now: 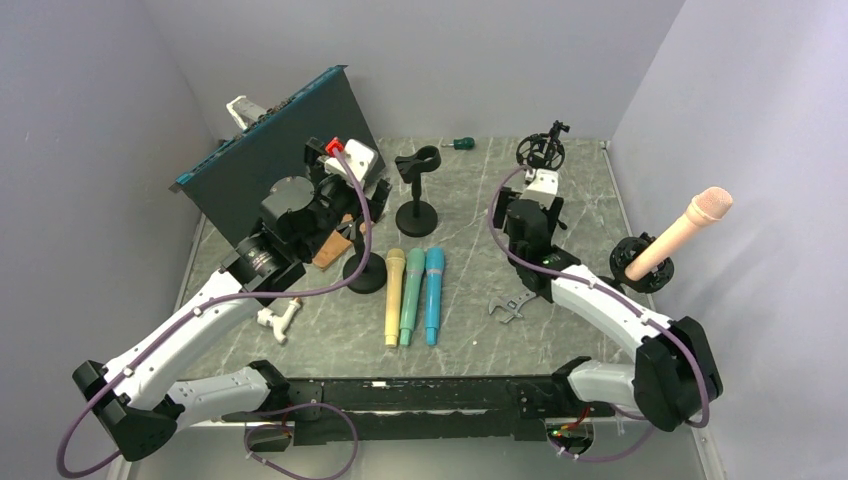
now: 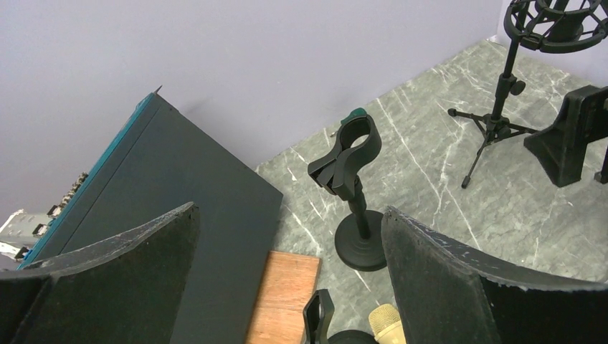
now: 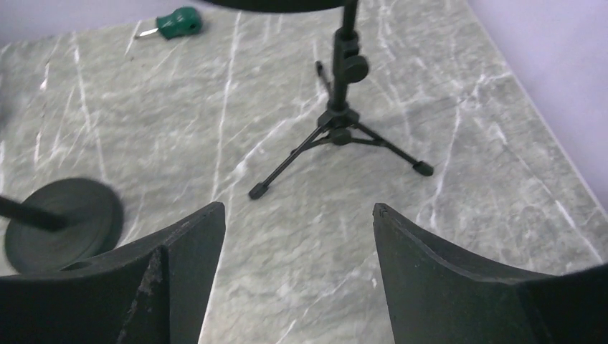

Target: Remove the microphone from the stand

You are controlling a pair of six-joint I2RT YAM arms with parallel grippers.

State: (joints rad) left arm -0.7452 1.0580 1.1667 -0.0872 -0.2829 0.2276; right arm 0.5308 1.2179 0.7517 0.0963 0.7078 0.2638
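Note:
A pale pink microphone (image 1: 683, 232) sits tilted in a black round-based stand (image 1: 640, 268) at the table's right edge. My right gripper (image 1: 528, 200) (image 3: 297, 209) is well to its left, well above bare marble. It stands open with nothing between its fingers and faces a small tripod stand (image 3: 337, 122). My left gripper (image 1: 340, 205) (image 2: 288, 211) hangs wide open and holds nothing. It is above a wooden block (image 2: 287, 294) at the back left, facing an empty clip stand (image 2: 353, 158). Neither wrist view shows the pink microphone.
Yellow (image 1: 393, 295), green (image 1: 411, 295) and blue (image 1: 433, 295) microphones lie side by side mid-table. Another empty stand (image 1: 365, 272) is beside them. A dark panel (image 1: 270, 160) leans at the back left. A green screwdriver (image 3: 176, 23) lies at the back, a wrench (image 1: 510, 305) near the right arm.

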